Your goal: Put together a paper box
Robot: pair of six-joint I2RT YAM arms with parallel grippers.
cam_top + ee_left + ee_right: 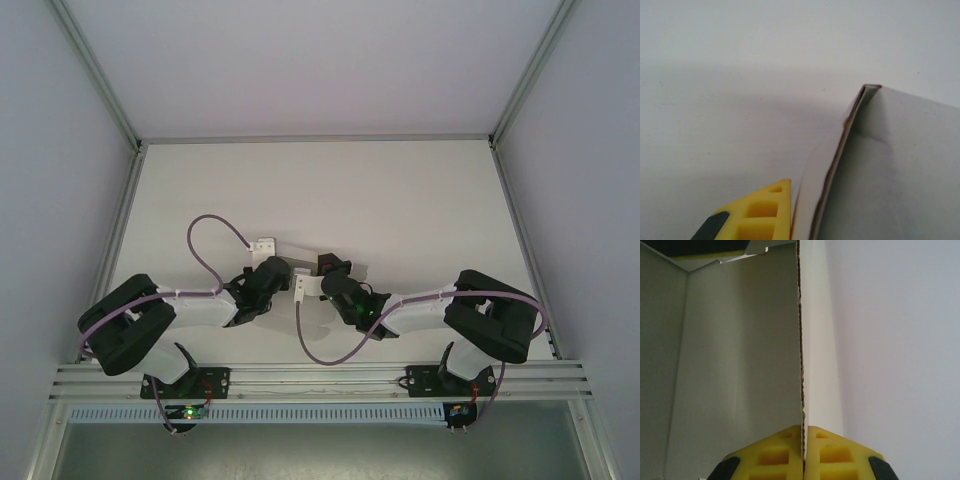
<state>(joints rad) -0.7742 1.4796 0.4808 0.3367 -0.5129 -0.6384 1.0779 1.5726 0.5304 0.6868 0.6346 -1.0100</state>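
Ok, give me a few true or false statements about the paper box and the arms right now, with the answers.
1. The right gripper is shut on an edge of the paper box. True.
2. Seen from above, the left arm and the right arm both reach toward the middle of the table. True.
3. The paper box lies flat on the table, untouched. False: its card stands edge-on, pinched between the right gripper's fingers.
4. The fingers are red. False: they are yellow.
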